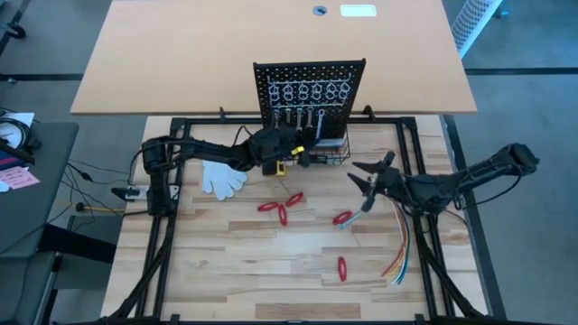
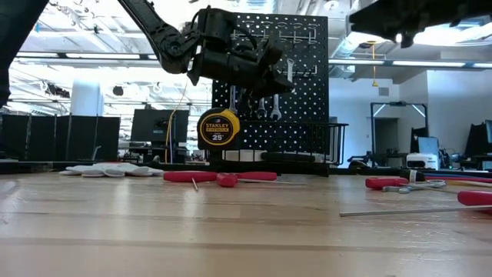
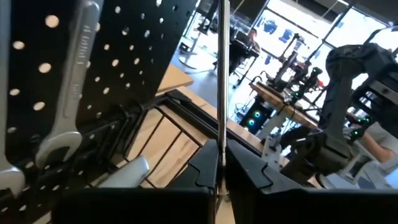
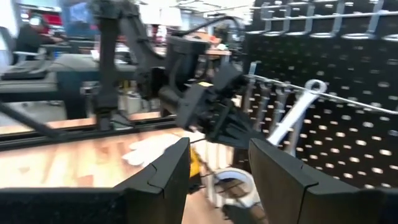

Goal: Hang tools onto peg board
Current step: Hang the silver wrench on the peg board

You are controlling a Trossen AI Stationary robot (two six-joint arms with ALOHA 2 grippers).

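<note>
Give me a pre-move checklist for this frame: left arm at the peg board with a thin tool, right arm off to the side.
1. Left pincer shut on the slim silver tool: ok, fingers pinch its shaft.
2. Left pincer up at the peg board: ok, it hangs in front of the panel, above the wire basket.
3. Tool already on a hook: cannot tell, its top end runs out of the left wrist view.
4. Wrenches already hanging undisturbed: not ok, the rightmost one hangs tilted.
5. Right pincer clear of the left arm: ok, open, empty, off to the board's side.
6. Red-handled tools left on the table: not ok, several wait.
</note>
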